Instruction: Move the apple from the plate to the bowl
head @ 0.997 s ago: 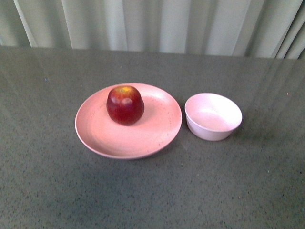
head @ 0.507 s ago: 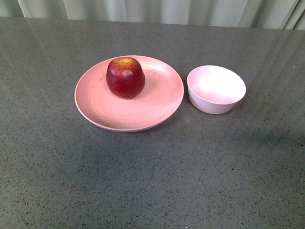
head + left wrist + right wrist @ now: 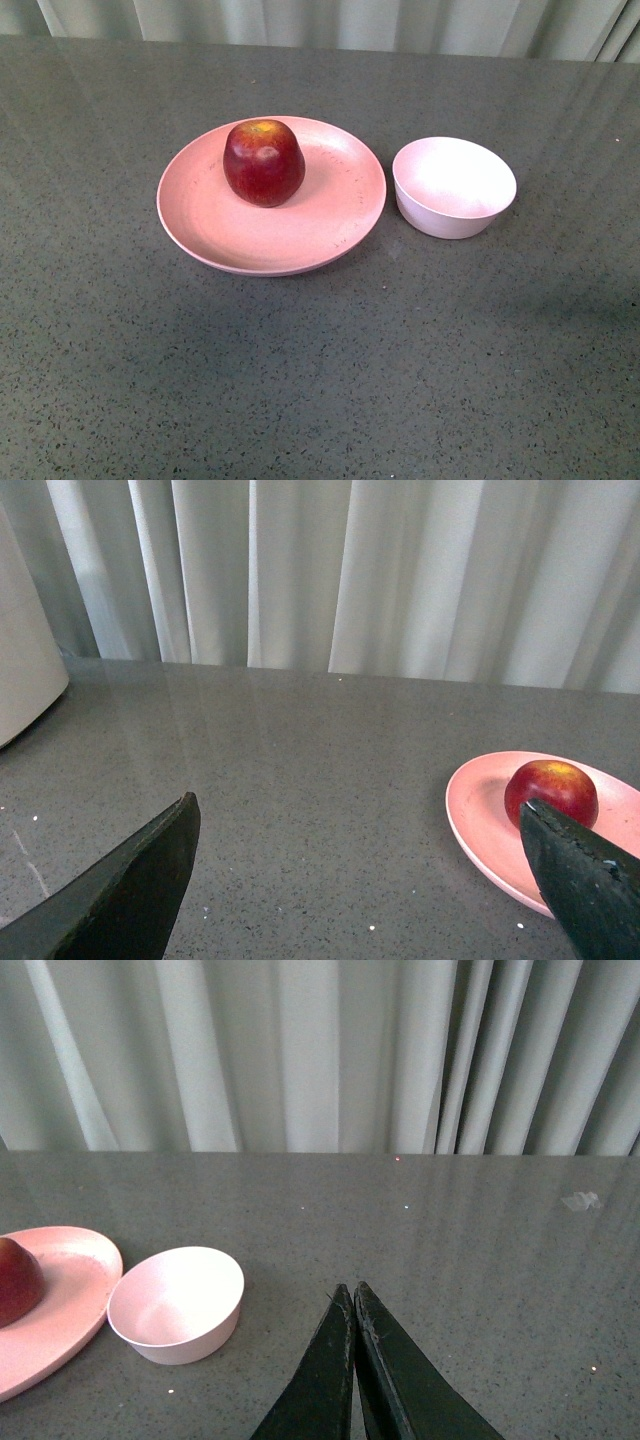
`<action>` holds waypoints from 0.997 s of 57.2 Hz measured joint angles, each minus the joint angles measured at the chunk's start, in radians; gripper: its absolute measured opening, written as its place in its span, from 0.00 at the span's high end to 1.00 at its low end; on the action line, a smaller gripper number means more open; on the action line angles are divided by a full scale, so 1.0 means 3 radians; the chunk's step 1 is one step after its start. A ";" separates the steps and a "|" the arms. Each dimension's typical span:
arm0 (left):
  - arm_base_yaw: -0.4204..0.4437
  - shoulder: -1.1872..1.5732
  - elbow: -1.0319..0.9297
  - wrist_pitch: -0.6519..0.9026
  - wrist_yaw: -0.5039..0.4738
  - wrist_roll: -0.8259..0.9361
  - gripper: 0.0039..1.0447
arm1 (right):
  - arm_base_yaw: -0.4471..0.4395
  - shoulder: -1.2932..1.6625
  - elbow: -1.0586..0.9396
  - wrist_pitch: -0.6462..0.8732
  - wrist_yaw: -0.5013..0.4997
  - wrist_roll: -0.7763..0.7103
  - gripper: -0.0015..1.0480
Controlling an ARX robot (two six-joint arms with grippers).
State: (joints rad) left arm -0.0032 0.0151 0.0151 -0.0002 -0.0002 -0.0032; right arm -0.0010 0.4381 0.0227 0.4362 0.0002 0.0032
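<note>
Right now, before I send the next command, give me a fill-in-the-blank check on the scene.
1. The apple sits on the ____.
2. The bowl is ____ inside.
3. The left gripper is ____, with the table showing between its jaws.
4. The right gripper is ____, holding nothing.
Missing words: plate; empty; open; shut.

Right wrist view: apple (image 3: 18, 1282) and plate (image 3: 70, 1270) cut off at frame edge. Left wrist view: right claw finger covers apple's lower part and some plate.
</note>
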 joint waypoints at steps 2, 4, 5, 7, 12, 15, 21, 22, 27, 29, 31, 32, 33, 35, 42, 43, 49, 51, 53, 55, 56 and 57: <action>0.0000 0.0000 0.0000 0.0000 0.0000 0.0000 0.08 | 0.0000 -0.0043 0.0000 -0.0042 0.0000 0.0000 0.98; 0.0000 0.0000 0.0000 0.0000 0.0000 -0.0001 0.08 | 0.0000 -0.0089 0.0000 -0.0088 0.0000 0.0000 0.98; 0.0000 0.0000 0.0000 0.0000 0.0000 0.0000 0.08 | 0.0000 -0.0120 0.0000 -0.0121 -0.0001 0.0000 0.98; 0.0000 0.0000 0.0000 0.0000 0.0000 0.0000 0.08 | 0.0000 -0.0172 0.0000 -0.0174 -0.0001 0.0000 0.98; 0.0000 0.0000 0.0000 0.0000 0.0000 -0.0001 0.08 | 0.0000 -0.0287 0.0000 -0.0278 0.0000 0.0000 0.98; 0.0000 0.0000 0.0000 0.0000 0.0000 -0.0001 0.08 | 0.0000 -0.0367 0.0000 -0.0360 0.0000 0.0000 0.98; 0.0000 0.0000 0.0000 0.0000 0.0000 -0.0001 0.08 | 0.0000 -0.0529 0.0000 -0.0518 0.0000 0.0000 0.98; 0.0000 0.0000 0.0000 0.0000 0.0000 -0.0001 0.08 | 0.0000 -0.0551 0.0000 -0.0539 0.0000 0.0000 0.98; 0.0000 0.0000 0.0000 0.0000 0.0000 0.0000 0.08 | 0.0000 -0.0624 0.0000 -0.0614 0.0000 0.0000 0.98; 0.0000 0.0000 0.0000 0.0000 0.0000 -0.0001 0.08 | 0.0000 -0.0668 0.0000 -0.0659 0.0000 0.0000 0.98; 0.0000 0.0000 0.0000 0.0000 0.0000 -0.0001 0.08 | 0.0000 -0.0692 0.0000 -0.0683 0.0000 0.0000 0.98; 0.0000 0.0000 0.0000 0.0000 0.0000 0.0000 0.08 | 0.0000 -0.0710 0.0000 -0.0701 0.0000 0.0000 0.98; 0.0000 0.0000 0.0000 0.0000 0.0000 -0.0001 0.08 | 0.0000 -0.0720 0.0000 -0.0710 0.0000 0.0000 0.98; 0.0000 0.0000 0.0000 0.0000 0.0000 0.0000 0.08 | 0.0000 -0.0763 0.0000 -0.0753 0.0000 0.0000 0.98; 0.0000 0.0000 0.0000 0.0000 0.0000 0.0000 0.08 | 0.0000 -0.0855 0.0000 -0.0848 0.0000 0.0000 0.98; 0.0000 0.0000 0.0000 0.0000 0.0000 0.0000 0.08 | 0.0000 -0.0870 0.0000 -0.0863 0.0000 0.0000 0.98; 0.0000 0.0000 0.0000 0.0000 0.0000 -0.0001 0.08 | 0.0000 -0.1245 0.0001 -0.1352 -0.0004 0.0000 0.98; 0.0000 0.0000 0.0000 0.0000 0.0000 -0.0001 0.08 | 0.0000 -0.1345 0.0001 -0.1414 0.0000 0.0000 0.98; 0.0000 0.0000 0.0000 0.0000 0.0000 0.0000 0.08 | 0.0000 -0.1424 0.0001 -0.1436 0.0000 0.0000 0.98; 0.0000 0.0000 0.0000 0.0000 0.0000 0.0000 0.08 | 0.0000 -0.1429 0.0001 -0.1443 0.0001 0.0000 0.98; 0.0000 0.0000 0.0000 0.0000 0.0000 -0.0001 0.08 | 0.0000 -0.1431 0.0001 -0.1445 0.0000 0.0000 0.98; 0.0000 0.0000 0.0000 0.0000 0.0000 -0.0001 0.08 | 0.0000 -0.1434 0.0001 -0.1447 0.0000 0.0000 0.98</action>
State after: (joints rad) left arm -0.0032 0.0151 0.0151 -0.0002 -0.0002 -0.0036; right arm -0.0010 0.0078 0.0231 0.0021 0.0002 0.0032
